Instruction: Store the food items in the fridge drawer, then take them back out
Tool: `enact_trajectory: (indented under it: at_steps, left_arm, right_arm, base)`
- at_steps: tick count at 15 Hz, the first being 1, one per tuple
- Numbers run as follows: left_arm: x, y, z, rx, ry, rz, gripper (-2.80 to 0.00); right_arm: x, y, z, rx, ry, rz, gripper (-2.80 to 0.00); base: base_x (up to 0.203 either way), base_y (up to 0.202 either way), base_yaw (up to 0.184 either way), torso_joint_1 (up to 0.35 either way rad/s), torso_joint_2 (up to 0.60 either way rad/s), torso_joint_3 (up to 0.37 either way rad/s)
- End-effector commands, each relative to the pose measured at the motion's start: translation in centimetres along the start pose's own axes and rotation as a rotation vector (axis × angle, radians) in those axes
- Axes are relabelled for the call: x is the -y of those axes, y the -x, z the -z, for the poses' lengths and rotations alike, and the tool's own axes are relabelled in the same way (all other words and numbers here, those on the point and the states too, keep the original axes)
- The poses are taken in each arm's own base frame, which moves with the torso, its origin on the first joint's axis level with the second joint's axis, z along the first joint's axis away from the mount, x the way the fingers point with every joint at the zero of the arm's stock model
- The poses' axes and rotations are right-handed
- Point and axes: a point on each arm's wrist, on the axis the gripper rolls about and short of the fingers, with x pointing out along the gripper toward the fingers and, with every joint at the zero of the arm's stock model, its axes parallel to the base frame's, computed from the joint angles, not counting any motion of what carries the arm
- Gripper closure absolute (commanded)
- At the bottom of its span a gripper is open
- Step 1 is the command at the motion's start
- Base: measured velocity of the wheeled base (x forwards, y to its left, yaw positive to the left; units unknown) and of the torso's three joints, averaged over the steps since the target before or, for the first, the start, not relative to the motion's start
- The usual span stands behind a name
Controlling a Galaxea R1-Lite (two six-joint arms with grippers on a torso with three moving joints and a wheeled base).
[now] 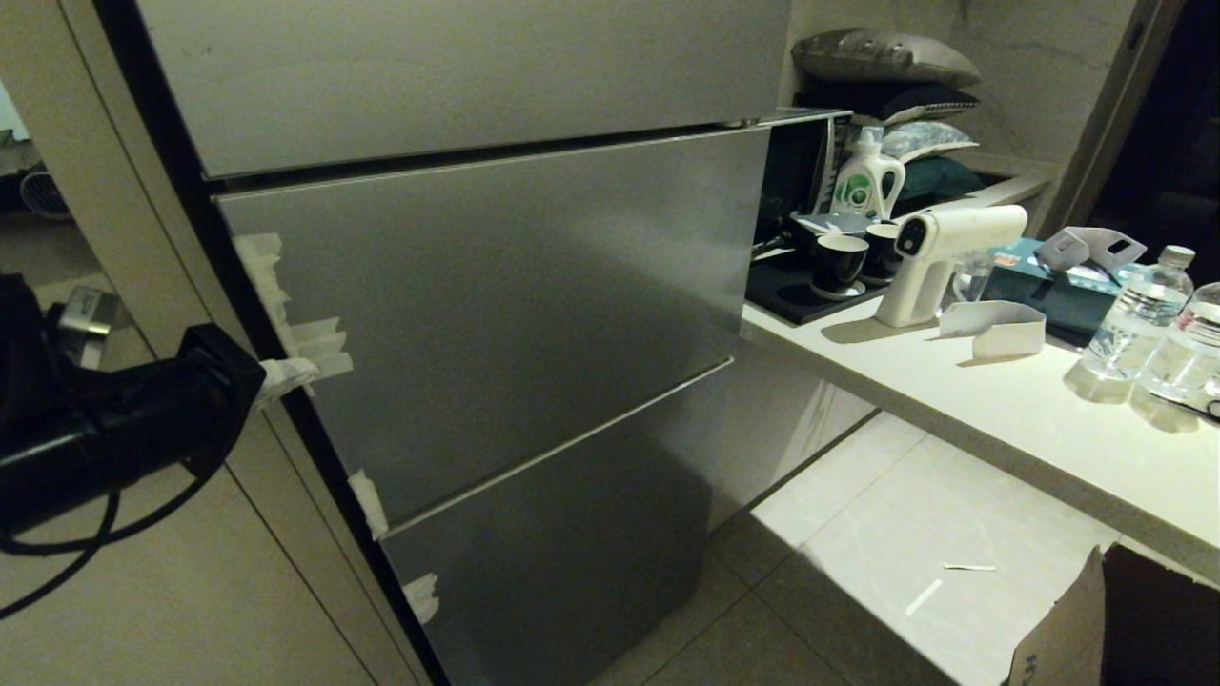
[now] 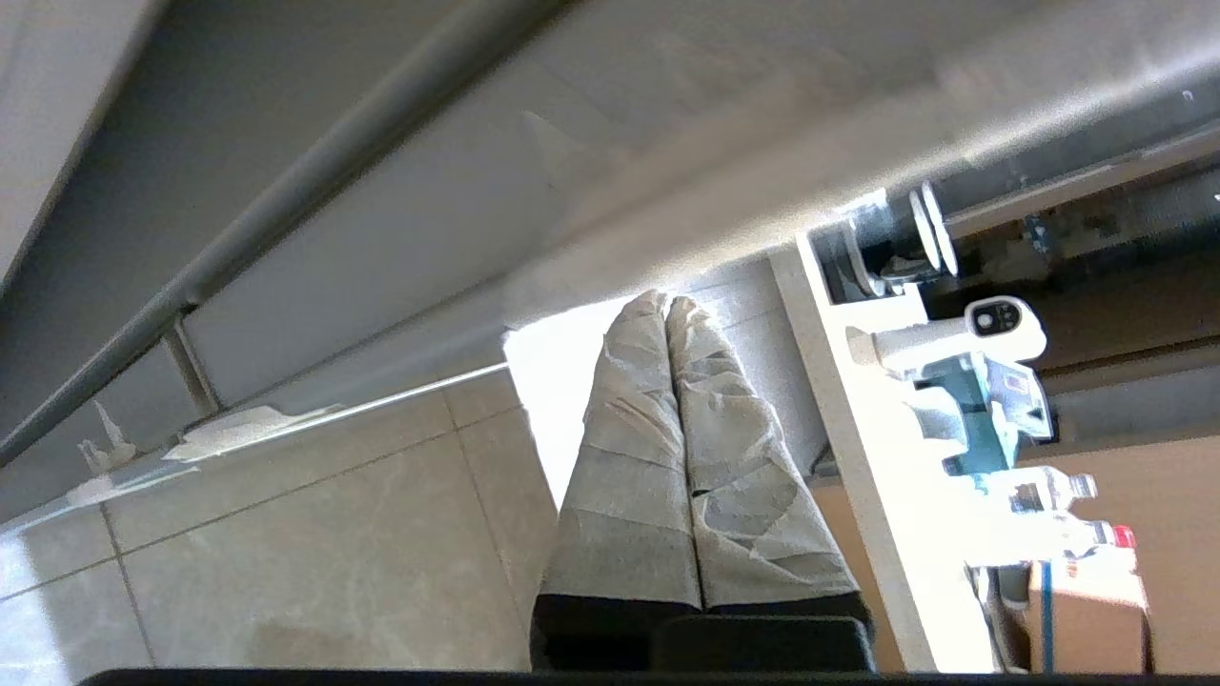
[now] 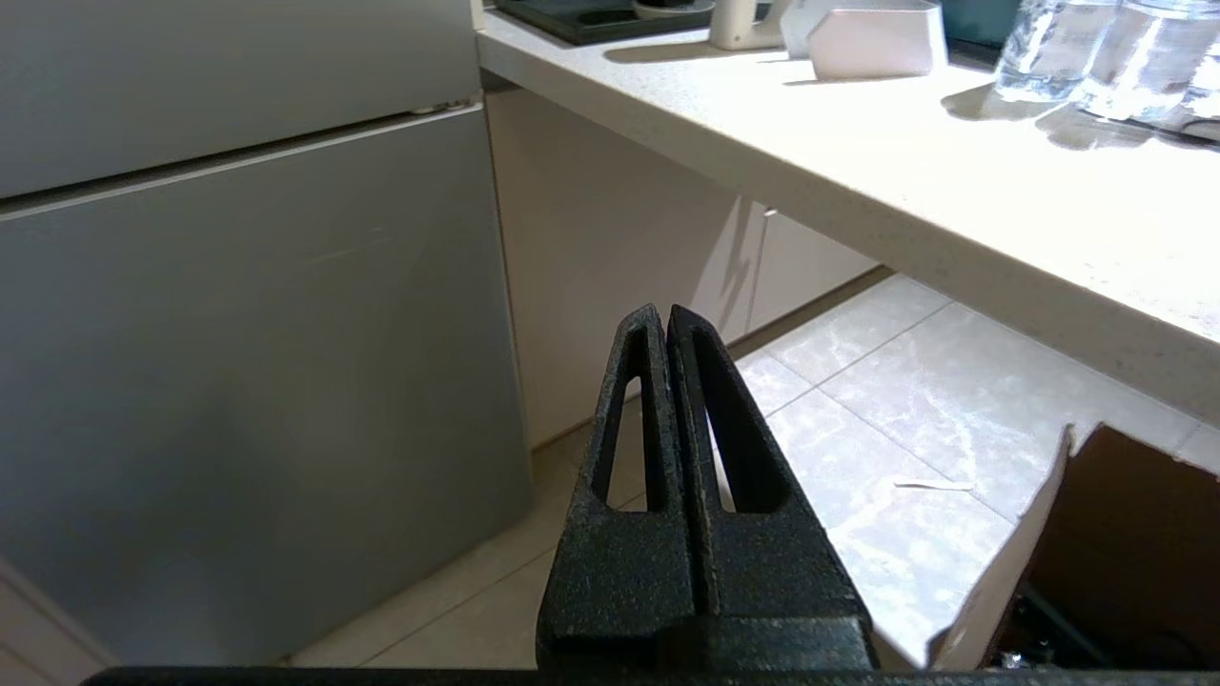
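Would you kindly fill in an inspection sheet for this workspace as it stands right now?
Surface: pale countertop to the right of the fridge; tiled floor below.
Job's things: grey steel drawer fronts all shut, whitish tape scraps on the left edge; no food items seen.
Clutter: white spray gun, two water bottles, dark cups, detergent bottle, teal box.
Grippers: left gripper shut, at the fridge's taped edge; right gripper shut, empty, out of the head view.
Cables: black cable under the left arm.
Surroundings: cardboard box on the floor, pillows behind.
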Motion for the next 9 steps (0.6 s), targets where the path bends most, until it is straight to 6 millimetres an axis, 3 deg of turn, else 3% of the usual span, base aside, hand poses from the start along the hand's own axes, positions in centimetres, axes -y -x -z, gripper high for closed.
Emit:
enact_trajectory:
  at_steps: [1,5,9]
  left_arm:
    - [0.1,0.7,-0.2,0.024,0.001,0.003,0.0]
    - [-0.6,3.3,-0.7,0.093,0.001,-0.019,0.0]
    - [-2.3,3.8,-2.3,0.167,0.013,-0.094,0.0]
  right_arm:
    - [0.0,-0.2,0.9,-0.03,0.001,0.0,0.0]
    - [0.0,-0.2,0.9,-0.03,0.001,0.0,0.0]
    - [0.0,-0.2,0.9,-0.03,0.0,0.0,0.0]
  base:
    - [0.0,0.0,0.0,0.0,0.0,0.0]
    - [0.0,0.0,0.0,0.0,0.0,0.0]
    - [0.0,0.0,0.0,0.0,0.0,0.0]
